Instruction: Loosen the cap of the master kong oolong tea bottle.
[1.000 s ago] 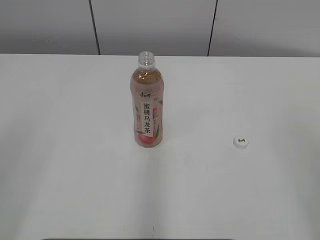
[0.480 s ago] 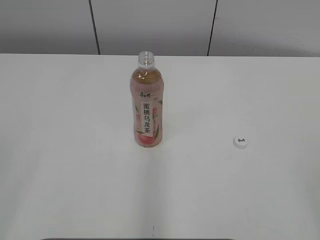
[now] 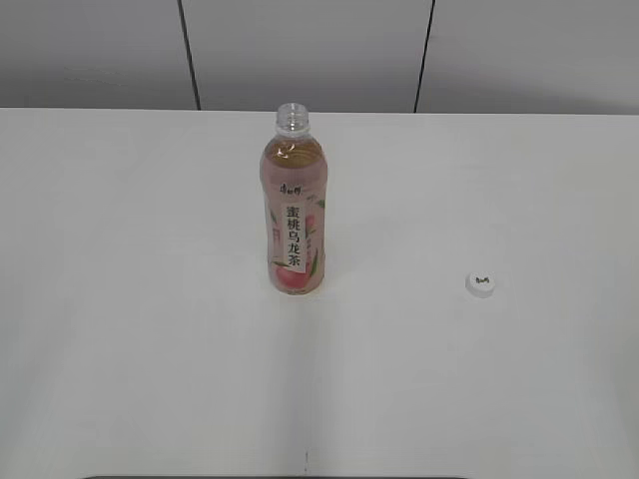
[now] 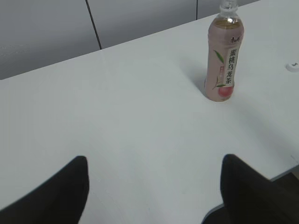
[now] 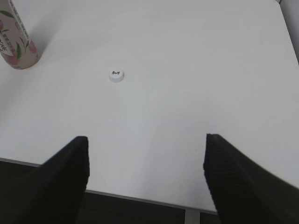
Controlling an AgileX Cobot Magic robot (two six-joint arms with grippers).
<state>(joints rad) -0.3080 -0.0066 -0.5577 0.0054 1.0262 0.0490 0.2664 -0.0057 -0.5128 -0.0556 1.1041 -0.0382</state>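
Observation:
The master kong oolong tea bottle (image 3: 294,215) stands upright on the white table (image 3: 150,299), its neck open with no cap on it. It also shows in the left wrist view (image 4: 224,58) and at the top left of the right wrist view (image 5: 16,39). The white cap (image 3: 480,284) lies flat on the table to the bottle's right, with its dark mark up; it also shows in the right wrist view (image 5: 116,75). My left gripper (image 4: 154,161) is open and empty, far from the bottle. My right gripper (image 5: 146,140) is open and empty over the table's front edge.
A grey panelled wall (image 3: 300,50) runs behind the table. The table's near edge (image 5: 140,196) shows below my right gripper. No arm shows in the exterior view.

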